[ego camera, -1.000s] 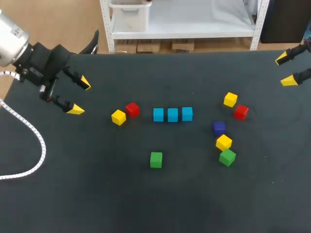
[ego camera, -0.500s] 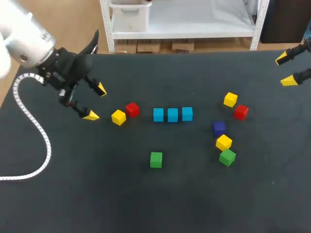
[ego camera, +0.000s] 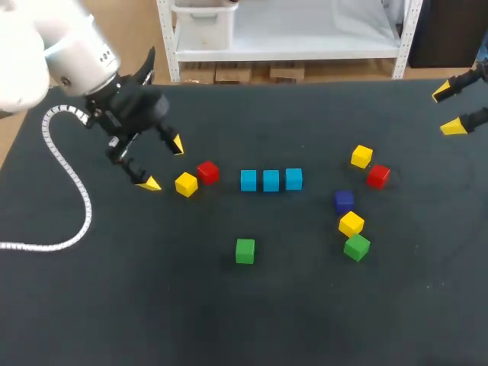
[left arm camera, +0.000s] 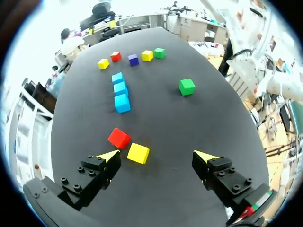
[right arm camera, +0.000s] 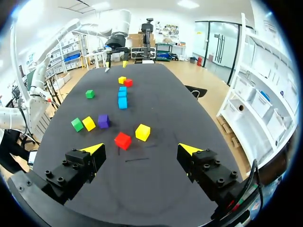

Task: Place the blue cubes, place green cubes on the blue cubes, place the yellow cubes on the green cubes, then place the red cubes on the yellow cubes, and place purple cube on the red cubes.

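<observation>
Left gripper (ego camera: 163, 163) at table's left, fingers apart, empty, just beside yellow cube (ego camera: 186, 184) and red cube (ego camera: 207, 172). Blue cubes (ego camera: 271, 180) in row of three mid-table, nothing stacked (green layer judged next). Lone green cube (ego camera: 245, 250) lies right of left gripper, toward robot; left arm nearer. Second green cube (ego camera: 356, 246) further right. Right gripper (ego camera: 448, 109) at far-right edge, fingers apart, empty.

Right gripper (ego camera: 450, 109), well right of blue cube row (ego camera: 271, 180), cut off by pic edge: only tips + finger stubs vis.; arm unseen.
</observation>
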You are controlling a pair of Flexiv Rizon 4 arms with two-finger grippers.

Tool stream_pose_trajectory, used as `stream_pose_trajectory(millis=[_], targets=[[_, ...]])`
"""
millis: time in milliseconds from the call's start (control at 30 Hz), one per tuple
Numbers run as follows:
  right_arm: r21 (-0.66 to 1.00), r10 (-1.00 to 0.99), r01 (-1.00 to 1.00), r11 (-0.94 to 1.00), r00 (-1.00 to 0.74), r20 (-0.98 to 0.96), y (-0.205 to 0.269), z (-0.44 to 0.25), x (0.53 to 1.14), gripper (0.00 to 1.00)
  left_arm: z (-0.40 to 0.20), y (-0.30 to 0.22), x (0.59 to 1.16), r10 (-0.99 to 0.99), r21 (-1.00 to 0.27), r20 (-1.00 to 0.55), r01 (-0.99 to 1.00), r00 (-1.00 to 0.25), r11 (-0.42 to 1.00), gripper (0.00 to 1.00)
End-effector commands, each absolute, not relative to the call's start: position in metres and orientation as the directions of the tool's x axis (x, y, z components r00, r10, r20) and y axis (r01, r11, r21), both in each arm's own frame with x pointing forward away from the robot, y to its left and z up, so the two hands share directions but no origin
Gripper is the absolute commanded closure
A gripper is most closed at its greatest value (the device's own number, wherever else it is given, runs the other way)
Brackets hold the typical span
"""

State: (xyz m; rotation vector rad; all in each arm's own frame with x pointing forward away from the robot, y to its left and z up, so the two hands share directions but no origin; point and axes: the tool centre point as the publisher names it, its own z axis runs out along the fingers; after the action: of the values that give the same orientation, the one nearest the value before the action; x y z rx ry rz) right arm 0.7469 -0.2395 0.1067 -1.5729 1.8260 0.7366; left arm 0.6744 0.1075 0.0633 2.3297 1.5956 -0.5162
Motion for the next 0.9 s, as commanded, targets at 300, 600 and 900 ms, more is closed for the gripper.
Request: stream_pose_trajectory(millis=[300, 600, 900], targets=[[0.020, -0.649, -0.990, 0.139, -0.106, -0.753, -0.239, 0.106, 0.747, 0.00, 0.055, 0.103, 0.683, 0.807, 0.038, -0.449, 0.911, 0.383, -0.411, 0.00], [0.020, -0.649, -0.990, 0.139, -0.106, -0.753, -0.239, 0.106, 0.747, 0.00, 0.041, 0.107, 0.687, 0.778, 0.075, -0.465, 0.894, 0.423, -0.441, 0.00], [0.020, -0.649, -0.990, 0.139, -0.106, -0.753, -0.239, 0.106, 0.747, 0.00, 0.027, 0.107, 0.693, 0.758, 0.076, -0.468, 0.875, 0.455, -0.478, 0.00]])
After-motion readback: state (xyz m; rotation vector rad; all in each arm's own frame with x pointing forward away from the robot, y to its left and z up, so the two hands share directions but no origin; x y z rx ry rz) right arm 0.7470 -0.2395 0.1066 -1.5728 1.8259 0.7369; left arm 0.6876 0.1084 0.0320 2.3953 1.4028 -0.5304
